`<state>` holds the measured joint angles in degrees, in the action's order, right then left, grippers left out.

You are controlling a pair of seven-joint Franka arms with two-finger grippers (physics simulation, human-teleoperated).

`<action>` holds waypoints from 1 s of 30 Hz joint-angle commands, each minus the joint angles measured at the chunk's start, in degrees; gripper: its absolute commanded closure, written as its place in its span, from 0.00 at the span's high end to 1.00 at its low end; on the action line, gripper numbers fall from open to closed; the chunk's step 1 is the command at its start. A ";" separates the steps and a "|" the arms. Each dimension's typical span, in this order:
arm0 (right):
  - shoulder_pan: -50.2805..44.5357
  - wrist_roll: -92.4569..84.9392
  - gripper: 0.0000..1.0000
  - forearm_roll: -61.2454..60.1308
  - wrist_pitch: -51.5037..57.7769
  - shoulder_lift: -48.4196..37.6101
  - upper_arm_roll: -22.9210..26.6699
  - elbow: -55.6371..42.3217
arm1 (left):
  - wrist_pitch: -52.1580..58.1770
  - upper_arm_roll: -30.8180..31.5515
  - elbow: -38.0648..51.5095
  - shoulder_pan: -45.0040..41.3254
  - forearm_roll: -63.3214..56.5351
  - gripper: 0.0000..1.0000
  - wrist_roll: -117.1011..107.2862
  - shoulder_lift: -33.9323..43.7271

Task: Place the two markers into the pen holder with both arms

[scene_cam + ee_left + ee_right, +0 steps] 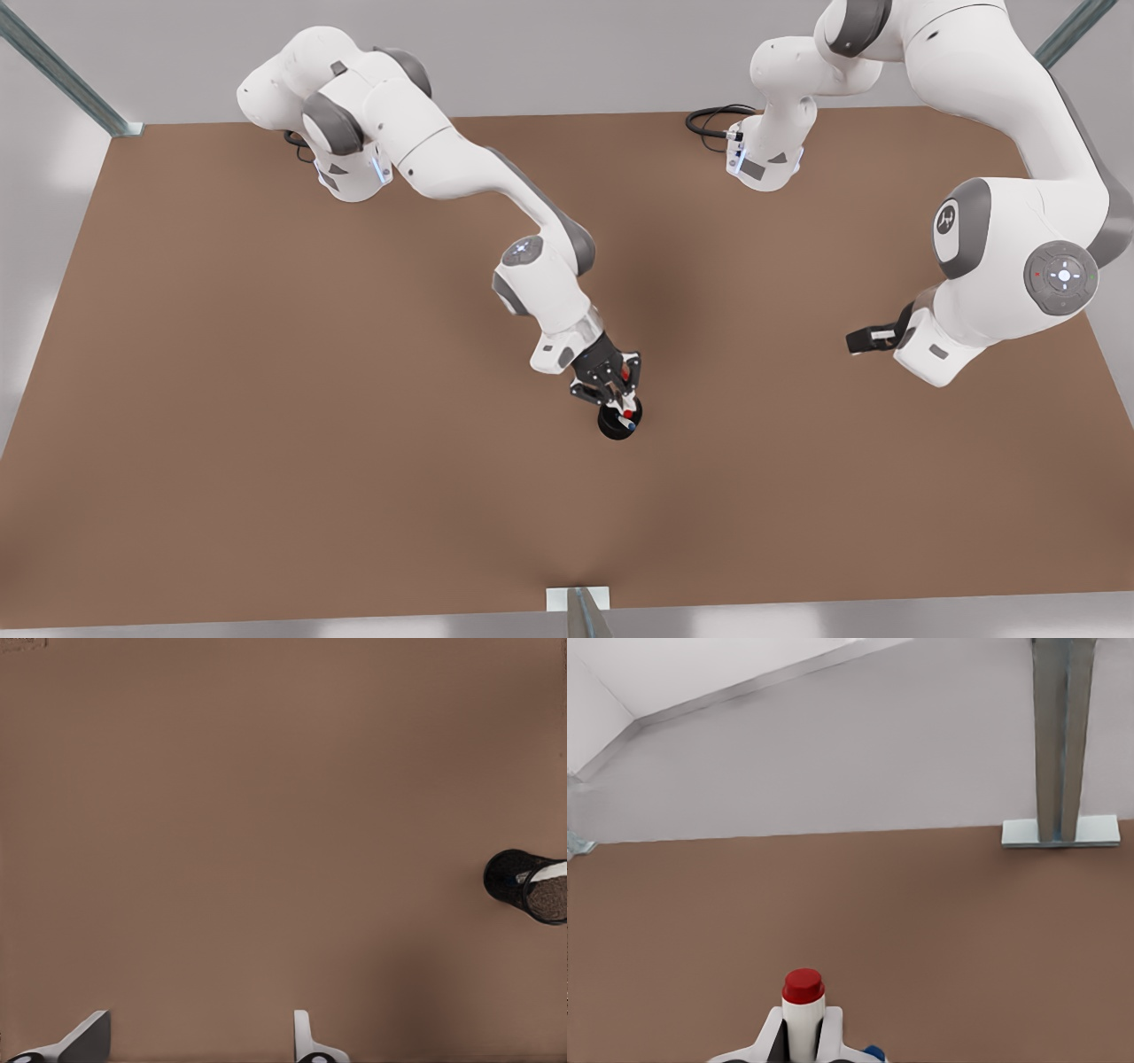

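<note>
Okay, we see the right gripper (611, 390) directly over the pen holder (617, 424) at table (266, 399) centre, fingers closed on the red marker (803, 1010); the blue marker (627, 426) sits inside the holder. The left gripper (864, 340), at 3 o'clock from the holder, waits well apart, fingers (84, 1041) spread, holding nothing.

**Markers and pen holder at mid-worktop**

Red-capped marker (803, 1010): white barrel, upright, pinched between closed jaws of the right gripper (617, 387), just above the pen holder (617, 422). Blue-tipped marker (628, 424): already standing in that small black mesh cup. Left gripper (199, 1041): spread apart, well aside.
</note>
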<state>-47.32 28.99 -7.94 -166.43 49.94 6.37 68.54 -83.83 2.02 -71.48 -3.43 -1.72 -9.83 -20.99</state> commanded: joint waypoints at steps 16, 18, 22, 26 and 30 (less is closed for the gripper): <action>-2.95 -1.83 0.22 0.29 -13.40 11.49 5.84 -4.56 | 0.24 0.01 0.03 0.09 0.05 1.00 11.24 -0.63; -3.57 -1.83 0.22 0.29 -13.40 11.49 6.20 -4.47 | 0.24 0.01 0.03 0.09 0.05 1.00 11.24 -0.72; -3.92 -1.83 0.22 0.29 -13.40 11.05 6.90 -3.33 | 0.24 0.01 0.03 0.09 0.05 1.00 11.24 -0.72; -4.27 -2.18 0.22 0.47 -14.36 10.61 6.90 -1.04 | 0.24 0.01 0.03 0.09 0.05 1.00 11.24 -0.72; -4.36 -2.09 0.23 1.34 -16.83 10.96 6.55 0.37 | 0.24 0.09 0.03 0.09 0.05 1.00 11.24 -0.63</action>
<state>-51.67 27.86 -6.90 -181.57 60.97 12.93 68.60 -83.61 2.08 -71.48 -3.34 -1.64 -0.73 -21.73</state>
